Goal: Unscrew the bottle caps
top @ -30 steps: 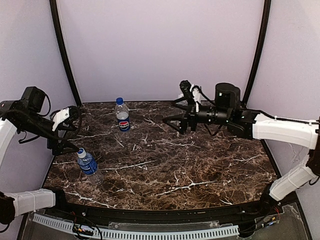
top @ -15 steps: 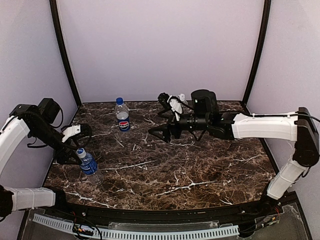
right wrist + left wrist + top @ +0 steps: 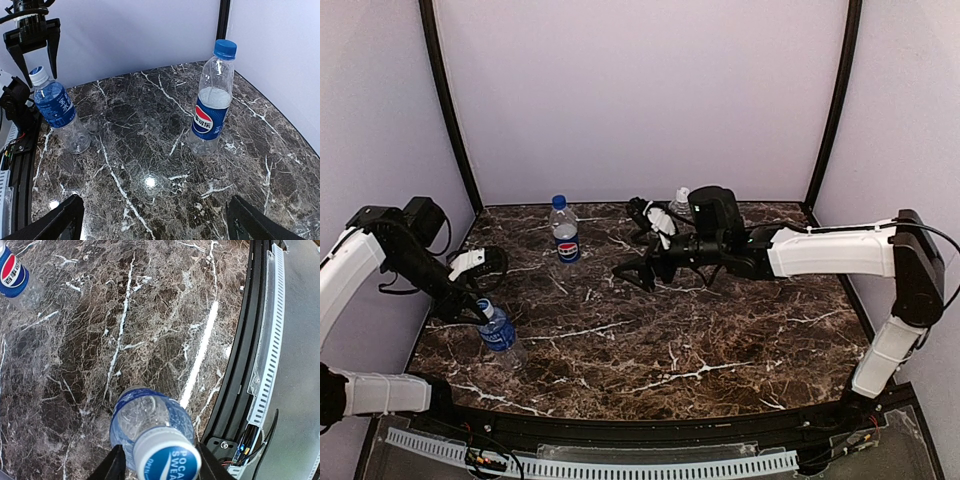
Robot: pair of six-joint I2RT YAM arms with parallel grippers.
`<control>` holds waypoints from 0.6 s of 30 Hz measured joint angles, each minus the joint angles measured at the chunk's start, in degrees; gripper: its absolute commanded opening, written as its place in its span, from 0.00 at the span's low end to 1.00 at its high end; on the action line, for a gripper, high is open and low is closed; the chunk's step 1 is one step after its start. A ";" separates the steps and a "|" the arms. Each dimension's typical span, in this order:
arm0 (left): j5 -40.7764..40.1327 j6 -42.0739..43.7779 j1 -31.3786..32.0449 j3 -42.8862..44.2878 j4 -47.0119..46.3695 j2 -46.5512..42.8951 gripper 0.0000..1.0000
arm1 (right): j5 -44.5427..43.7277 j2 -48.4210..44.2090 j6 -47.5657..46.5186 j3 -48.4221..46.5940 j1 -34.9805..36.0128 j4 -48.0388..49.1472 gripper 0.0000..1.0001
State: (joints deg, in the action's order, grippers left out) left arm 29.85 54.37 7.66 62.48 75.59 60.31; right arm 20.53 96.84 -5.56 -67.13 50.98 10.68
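A water bottle [image 3: 500,332] with a blue label stands near the table's left edge. Its pale blue-and-white cap [image 3: 167,457] sits between the fingers of my left gripper [image 3: 480,303], which flank it closely. One finger is against the cap; a thin gap shows at the other finger [image 3: 114,466]. The Pepsi bottle [image 3: 210,110] with its dark blue cap [image 3: 224,48] stands upright at the back. A clear bottle with a white cap [image 3: 682,192] is mostly hidden behind my right arm. My right gripper [image 3: 632,245] hangs wide open over the table's middle, holding nothing.
Lilac walls and black posts [image 3: 448,110] enclose the dark marble table [image 3: 700,340]. A black rim [image 3: 240,365] and a white cable track [image 3: 265,365] run along the near edge, close to the water bottle.
My left gripper came down over the water bottle's cap and its jaws narrowed around it. My right arm swung left and lower, uncovering the white-capped bottle behind it.
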 measured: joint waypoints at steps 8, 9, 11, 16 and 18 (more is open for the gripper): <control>1.79 -0.24 0.00 0.39 -0.52 0.66 0.09 | 0.11 0.81 -0.22 -0.72 0.00 -0.52 0.99; 1.97 -0.55 0.00 0.39 -0.59 0.74 0.07 | 0.24 0.96 -0.20 -0.87 0.00 -0.52 0.99; 2.19 -1.25 0.00 0.48 -0.74 0.87 0.03 | 0.61 1.64 -0.15 -1.51 0.09 -0.48 0.99; 2.91 -5.35 0.50 6.16 -1.46 2.34 0.01 | 3.06 4.28 -1.27 -3.74 2.38 0.04 0.99; 3.08 -7.19 1.95 11.28 -2.12 3.56 0.01 | 4.20 5.33 -2.16 -5.01 4.50 0.17 0.99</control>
State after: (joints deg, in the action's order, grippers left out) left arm 32.93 47.18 9.61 73.76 73.47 63.88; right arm 24.73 102.17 -7.73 -72.14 55.48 10.85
